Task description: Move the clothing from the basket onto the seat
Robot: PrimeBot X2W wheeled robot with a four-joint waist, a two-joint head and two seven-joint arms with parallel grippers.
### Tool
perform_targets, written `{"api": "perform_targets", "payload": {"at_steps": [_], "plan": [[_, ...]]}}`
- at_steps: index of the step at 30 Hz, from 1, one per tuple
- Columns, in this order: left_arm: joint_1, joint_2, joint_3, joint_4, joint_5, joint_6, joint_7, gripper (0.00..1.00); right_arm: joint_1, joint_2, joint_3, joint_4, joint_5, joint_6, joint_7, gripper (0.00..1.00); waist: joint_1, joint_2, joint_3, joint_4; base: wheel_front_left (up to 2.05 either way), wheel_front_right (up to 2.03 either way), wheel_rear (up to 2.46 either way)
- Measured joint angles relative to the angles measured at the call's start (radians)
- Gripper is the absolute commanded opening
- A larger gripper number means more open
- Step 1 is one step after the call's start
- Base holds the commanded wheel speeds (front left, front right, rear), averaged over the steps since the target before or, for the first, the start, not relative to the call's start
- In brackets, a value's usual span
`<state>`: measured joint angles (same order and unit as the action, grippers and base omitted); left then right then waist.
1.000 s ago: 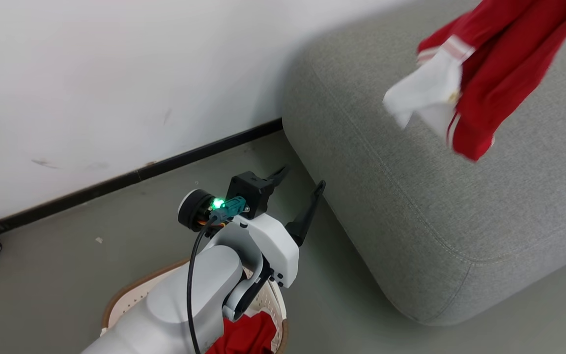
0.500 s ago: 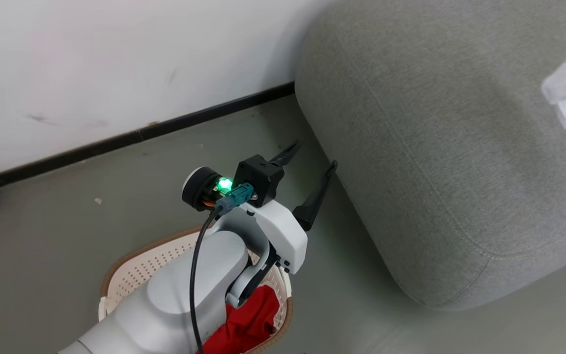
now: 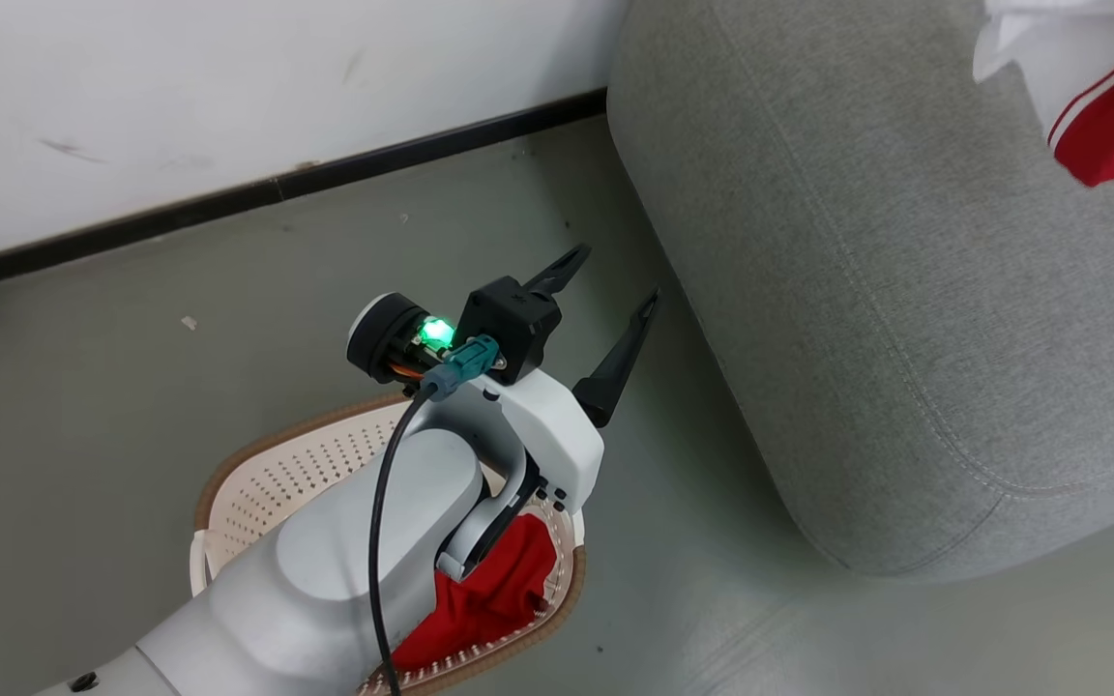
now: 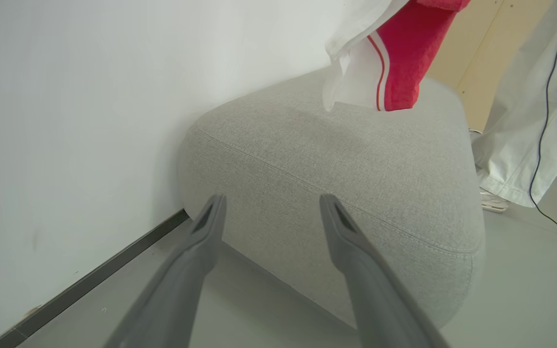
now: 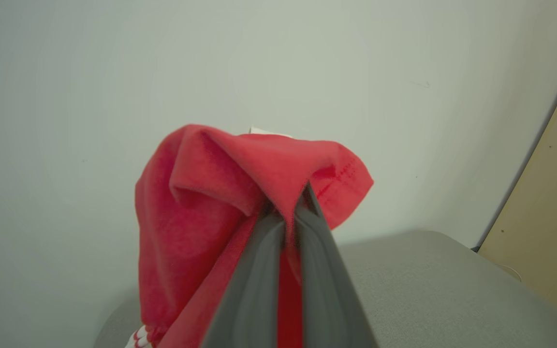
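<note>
While the right end effector [image 5: 292,205] pinches a red garment [image 5: 211,193] above the seat [image 3: 905,309], the left end effector [image 3: 614,275] hovers spread near the basket [image 3: 267,474]. More red clothing [image 3: 499,594] lies inside it.

Left pincer [image 3: 610,280] spread wide, nothing between the two dark fingers [image 4: 356,251], tips pointing up-right in head view. Pale left forearm [image 3: 344,580] comes in from bottom edge, green light on at wrist. Right pincer [image 5: 292,205] pressed together, fingers touching, tips pinching the clothing [image 5: 201,193].
</note>
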<state>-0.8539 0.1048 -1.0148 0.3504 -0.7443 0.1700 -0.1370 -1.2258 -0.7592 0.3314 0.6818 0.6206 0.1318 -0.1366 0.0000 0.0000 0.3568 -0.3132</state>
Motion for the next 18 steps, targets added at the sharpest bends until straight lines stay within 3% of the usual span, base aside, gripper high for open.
{"api": "perform_targets", "payload": {"at_steps": [6,18], "plan": [[-0.022,0.004,0.0,-0.016,0.008,0.005,0.004,1.0,0.026,0.025,0.015,0.05,-0.026,0.0,-0.033,0.0,0.0,0.0,0.038,0.008,0.0,0.0,0.0],[-0.042,0.022,-0.015,-0.032,0.033,0.008,0.023,1.0,0.215,0.204,0.051,0.191,-0.024,0.0,-0.084,0.0,0.0,0.0,0.103,0.026,0.0,0.0,0.0]]}}
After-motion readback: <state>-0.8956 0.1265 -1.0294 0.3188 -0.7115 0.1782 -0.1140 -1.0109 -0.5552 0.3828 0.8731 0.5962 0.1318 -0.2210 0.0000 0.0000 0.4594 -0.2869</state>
